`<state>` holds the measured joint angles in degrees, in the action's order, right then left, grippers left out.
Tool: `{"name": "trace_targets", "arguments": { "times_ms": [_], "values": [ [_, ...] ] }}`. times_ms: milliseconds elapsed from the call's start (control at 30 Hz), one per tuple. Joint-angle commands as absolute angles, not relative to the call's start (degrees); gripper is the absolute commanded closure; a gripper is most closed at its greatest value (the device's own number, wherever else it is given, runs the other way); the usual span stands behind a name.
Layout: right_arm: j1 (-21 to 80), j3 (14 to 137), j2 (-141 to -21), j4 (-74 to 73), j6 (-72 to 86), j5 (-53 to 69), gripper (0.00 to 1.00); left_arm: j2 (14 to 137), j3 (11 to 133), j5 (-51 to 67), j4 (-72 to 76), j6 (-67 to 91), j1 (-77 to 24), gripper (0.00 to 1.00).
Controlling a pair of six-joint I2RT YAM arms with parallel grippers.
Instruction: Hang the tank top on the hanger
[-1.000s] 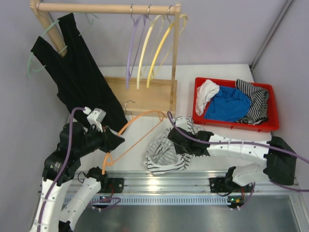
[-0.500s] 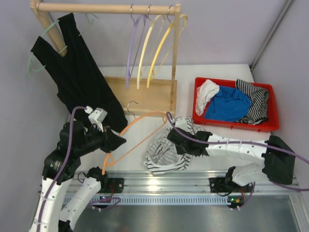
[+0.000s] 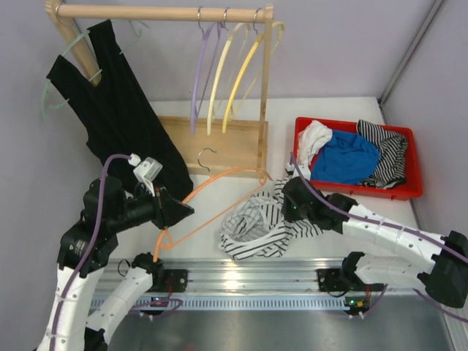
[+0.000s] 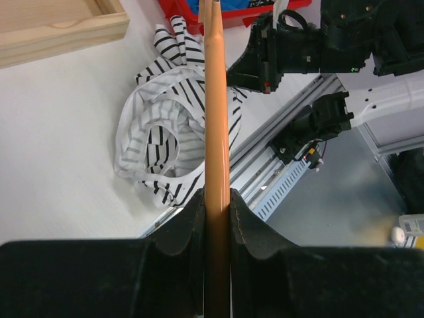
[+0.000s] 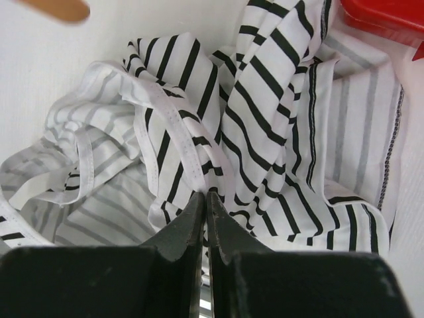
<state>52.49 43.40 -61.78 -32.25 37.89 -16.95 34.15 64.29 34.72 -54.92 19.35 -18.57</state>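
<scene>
Left end effector tight on hanger, right on tank top beside red bin

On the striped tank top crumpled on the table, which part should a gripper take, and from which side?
Probably take the white sleeveless top with thin black stripes by a wide strap's bound edge, coming from above. It lies crumpled on the white table, and the strap loops ridge up as thin folds. The right gripper is shut there.

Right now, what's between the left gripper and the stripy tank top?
In the top view, only the orange hanger that the left gripper holds, and bare white table. The tank top lies to the hanger's right.
</scene>
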Motion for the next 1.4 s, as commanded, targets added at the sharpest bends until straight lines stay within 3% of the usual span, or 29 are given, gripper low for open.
{"name": "trace_targets", "arguments": {
  "times_ms": [0,800,1367],
  "values": [
    [49.3,44.7,-60.4,-30.5,35.2,-13.6,0.98,34.9,66.5,37.2,-53.1,19.2,-19.4,1.00],
    [44.6,51.0,-61.3,-32.1,32.2,-12.7,0.99,33.8,58.6,38.4,-56.3,18.5,-22.1,1.00],
    [48.0,58.1,-58.9,-37.4,31.7,-11.5,0.99,35.9,50.5,41.4,-35.5,25.1,-22.2,1.00]
  ]
}}
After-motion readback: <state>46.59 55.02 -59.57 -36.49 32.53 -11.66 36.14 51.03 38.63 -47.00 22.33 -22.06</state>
